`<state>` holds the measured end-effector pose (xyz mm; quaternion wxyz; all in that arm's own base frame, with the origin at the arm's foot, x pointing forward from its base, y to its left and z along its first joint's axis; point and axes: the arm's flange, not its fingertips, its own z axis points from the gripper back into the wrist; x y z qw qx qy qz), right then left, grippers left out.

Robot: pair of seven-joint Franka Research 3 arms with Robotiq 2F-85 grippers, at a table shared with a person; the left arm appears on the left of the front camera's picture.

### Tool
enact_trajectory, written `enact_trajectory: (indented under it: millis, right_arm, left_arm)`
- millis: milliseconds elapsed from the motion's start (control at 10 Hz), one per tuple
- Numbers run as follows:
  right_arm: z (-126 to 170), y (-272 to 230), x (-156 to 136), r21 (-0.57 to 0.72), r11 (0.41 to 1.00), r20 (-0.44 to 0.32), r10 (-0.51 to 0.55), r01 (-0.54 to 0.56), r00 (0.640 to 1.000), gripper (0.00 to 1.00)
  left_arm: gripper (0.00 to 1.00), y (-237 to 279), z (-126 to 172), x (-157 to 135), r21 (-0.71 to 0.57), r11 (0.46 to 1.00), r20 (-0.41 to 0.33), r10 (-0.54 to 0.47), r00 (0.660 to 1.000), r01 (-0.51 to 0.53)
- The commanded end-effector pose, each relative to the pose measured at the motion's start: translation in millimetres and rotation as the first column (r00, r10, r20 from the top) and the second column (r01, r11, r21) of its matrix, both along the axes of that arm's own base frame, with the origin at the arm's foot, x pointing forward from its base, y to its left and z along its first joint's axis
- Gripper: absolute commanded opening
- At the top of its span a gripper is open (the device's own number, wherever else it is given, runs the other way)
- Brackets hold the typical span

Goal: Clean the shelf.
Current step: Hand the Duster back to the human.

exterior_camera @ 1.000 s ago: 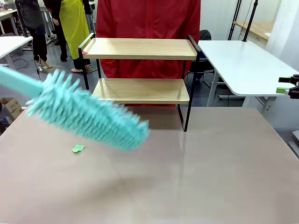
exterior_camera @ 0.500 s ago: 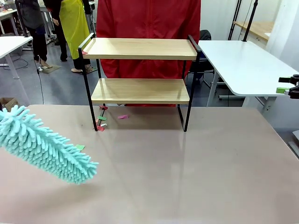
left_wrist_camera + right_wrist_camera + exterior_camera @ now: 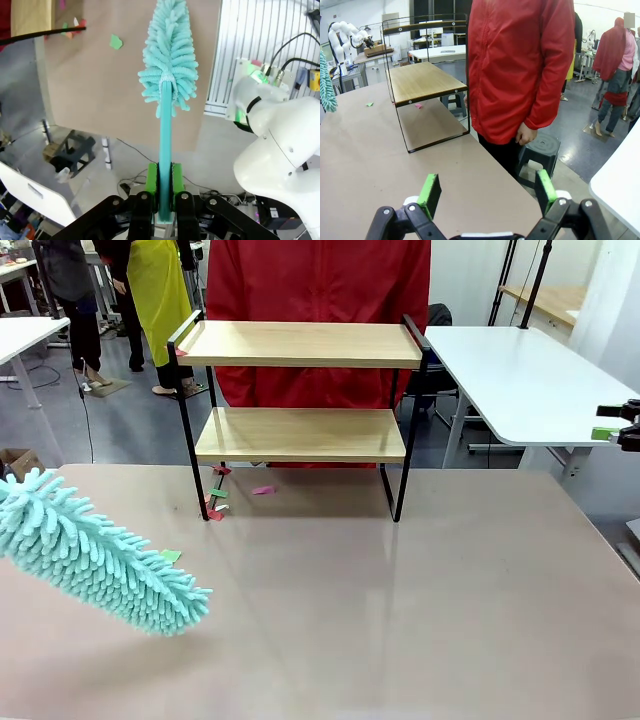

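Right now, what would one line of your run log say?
left end effector: shut on duster handle | right end effector: open, empty | duster: off shelf, over table | paper scraps: by shelf leg

Two-tier shelf (image 3: 300, 390), upright at far side of table.

Two light wooden boards in thin black metal frame, raised side rails at both ends of top board. Top board level, bare. Lower board level, bare, smaller in span between the legs. Four thin black legs planted on tabletop, frame square, not tilted. From right wrist view (image 3: 426, 82), seen end-on at an angle, standing near the table's far edge, both boards flat and clear of scraps.
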<state>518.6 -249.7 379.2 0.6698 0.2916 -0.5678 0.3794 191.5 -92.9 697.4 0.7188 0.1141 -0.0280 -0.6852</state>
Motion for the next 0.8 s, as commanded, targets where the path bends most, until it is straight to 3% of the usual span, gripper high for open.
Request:
enact_trajectory:
  millis: [0,700]
  right_arm:
    - [7.2,2.4,0.8,-0.015,1.0,-0.011,-0.014,0.014,1.0,1.0]
    - [7.2,2.4,0.8,-0.015,1.0,-0.011,-0.014,0.014,1.0,1.0]
  left_arm:
    - [0.14,1.1,2.3,0.0,-0.01,1.0,0.007,0.004,1.0,-0.004]
    - [0.14,1.1,2.3,0.0,-0.01,1.0,0.007,0.004,1.0,-0.004]
